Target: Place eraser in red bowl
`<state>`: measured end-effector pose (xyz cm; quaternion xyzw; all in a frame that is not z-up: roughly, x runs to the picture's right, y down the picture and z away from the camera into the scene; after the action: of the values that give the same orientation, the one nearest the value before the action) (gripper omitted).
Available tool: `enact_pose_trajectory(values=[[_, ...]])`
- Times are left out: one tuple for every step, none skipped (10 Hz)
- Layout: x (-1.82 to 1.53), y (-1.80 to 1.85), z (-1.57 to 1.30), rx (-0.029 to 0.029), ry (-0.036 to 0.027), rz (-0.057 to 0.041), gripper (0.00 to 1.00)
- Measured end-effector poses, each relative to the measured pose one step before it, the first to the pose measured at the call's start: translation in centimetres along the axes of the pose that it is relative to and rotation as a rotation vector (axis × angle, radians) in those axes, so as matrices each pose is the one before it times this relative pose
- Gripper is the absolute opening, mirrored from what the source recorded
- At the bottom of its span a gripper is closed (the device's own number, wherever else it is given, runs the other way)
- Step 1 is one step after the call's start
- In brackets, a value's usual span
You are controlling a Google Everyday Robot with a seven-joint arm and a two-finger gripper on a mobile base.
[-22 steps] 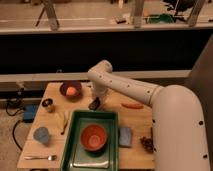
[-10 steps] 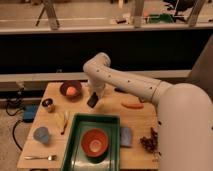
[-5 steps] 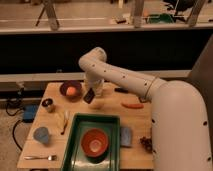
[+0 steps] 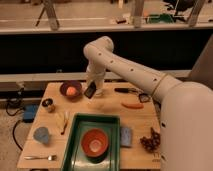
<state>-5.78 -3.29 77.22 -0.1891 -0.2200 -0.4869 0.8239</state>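
Note:
My gripper (image 4: 92, 89) hangs above the back middle of the wooden table, just right of the maroon bowl. It is shut on the eraser (image 4: 90, 91), a small dark block held tilted and clear of the table top. The red bowl (image 4: 95, 141), orange-red with a paler centre, sits in the green tray (image 4: 75, 131) at the front of the table. The gripper is well behind and above the bowl.
A maroon bowl with an orange ball (image 4: 71, 90) stands at the back left. Around the tray lie a small can (image 4: 48, 105), a banana (image 4: 64, 121), a blue cup (image 4: 41, 135), a fork (image 4: 40, 157), a blue-grey pad (image 4: 126, 136), a carrot (image 4: 132, 105), a black tool (image 4: 125, 90) and a dark cluster (image 4: 150, 141).
The arm has risen almost straight, carrying the eraser up from the table's middle. The green tray and red bowl have shifted slightly towards the front; nothing else has moved.

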Motion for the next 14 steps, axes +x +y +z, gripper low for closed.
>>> enact_pose_trajectory(values=[[-0.248,0.226,-2.417,0.00016,-0.00975,-0.00597,0.02],[-0.343,0.441,-1.881,0.00596,-0.01082,-0.00589,0.02],[-0.228,0.860,-1.297,0.00277,-0.01710,-0.00351,0.02],[-0.277,1.456,-1.296,0.00971,-0.02620,-0.00694,0.02],[-0.203,1.500,-0.725,0.00435,-0.01844,0.00031,0.02],[-0.129,0.979,-0.129,-0.00438,0.00331,0.00172,0.02],[0.126,0.419,0.472,-0.00250,0.00490,0.00005,0.02],[0.044,-0.005,0.793,0.00086,-0.00031,-0.00320,0.02],[-0.436,-0.206,0.506,0.00270,-0.00460,-0.00570,0.02],[-0.694,0.307,0.149,0.00183,-0.01043,0.00161,0.02],[-0.436,0.666,-0.340,0.00164,-0.00567,0.00423,0.02],[0.059,1.284,-0.063,-0.00215,0.00039,-0.00682,0.02],[0.142,0.775,0.048,0.00003,0.00163,-0.00523,0.02],[-0.140,0.459,0.375,0.00000,-0.00135,-0.00949,0.02]])
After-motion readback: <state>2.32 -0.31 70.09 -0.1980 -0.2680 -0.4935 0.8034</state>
